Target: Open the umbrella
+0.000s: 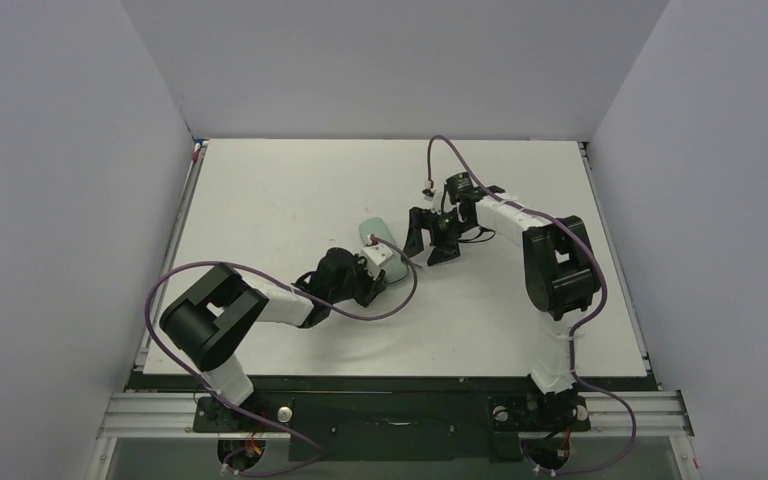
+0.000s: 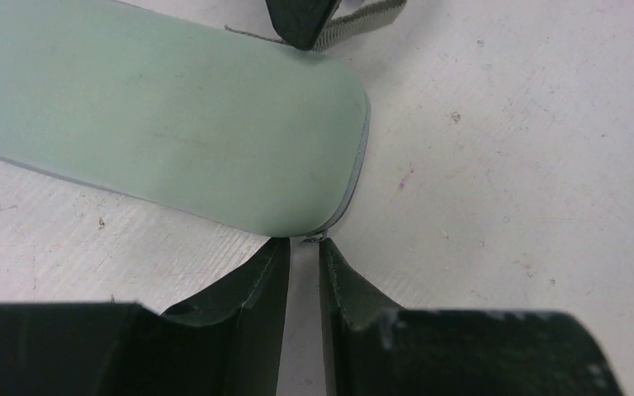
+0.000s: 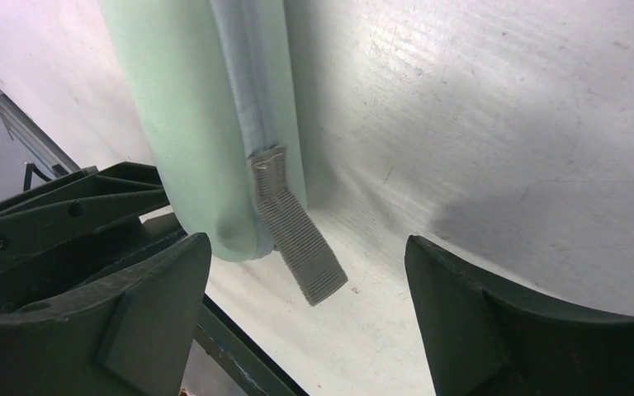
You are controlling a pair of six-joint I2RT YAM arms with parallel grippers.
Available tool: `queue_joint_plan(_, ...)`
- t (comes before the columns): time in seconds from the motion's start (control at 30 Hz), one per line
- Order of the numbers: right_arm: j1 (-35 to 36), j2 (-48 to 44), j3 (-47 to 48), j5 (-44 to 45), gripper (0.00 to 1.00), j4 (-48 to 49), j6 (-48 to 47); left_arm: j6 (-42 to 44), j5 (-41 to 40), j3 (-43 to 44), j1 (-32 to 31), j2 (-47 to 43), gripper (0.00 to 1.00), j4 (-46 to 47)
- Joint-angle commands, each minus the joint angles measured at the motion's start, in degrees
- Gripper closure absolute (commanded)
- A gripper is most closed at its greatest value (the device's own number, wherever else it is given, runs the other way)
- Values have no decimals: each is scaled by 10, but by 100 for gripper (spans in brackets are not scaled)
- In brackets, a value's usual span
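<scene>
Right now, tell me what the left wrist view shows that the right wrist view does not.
Only the left wrist view: the fingertips of the left tool, almost together, at the rounded edge of the pale green sleeve; whether they pinch its grey seam is unclear. Only the right wrist view: how wide the right tool stands open, and the woven strap in full, sticking out from the sleeve's end. Both: the sleeve, at least part of the strap, and the white table.

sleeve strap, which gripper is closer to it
Right. The strap shows between the right gripper's open fingers; the left gripper sits across the sleeve's end from it.
</scene>
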Motion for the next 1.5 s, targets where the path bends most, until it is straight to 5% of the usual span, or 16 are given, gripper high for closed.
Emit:
queue_joint_plan(0.0,-1,-24,24,-14,17,51,10,-9,-7,14,-2,0,81,36)
queue_joint_plan(0.23,32,-9,39,5,17,95,53,-7,-8,19,-2,0,76,35)
queue_joint_plan(0.37,44,-4,29,28,20,130,75,-10,-15,21,-6,4,60,35)
queue_joint_plan(0.57,52,-2,-17,50,39,175,112,-16,-49,34,-14,21,57,40)
queue_joint_plan(0.8,63,-8,-54,74,60,200,141,-37,-96,63,-22,49,72,51)
queue_joint_plan(1.03,65,-8,-70,79,100,196,123,-33,-92,64,-25,46,99,54)
queue_joint_plan(1.47,48,6,-63,57,100,122,5,9,-76,30,14,22,100,64)
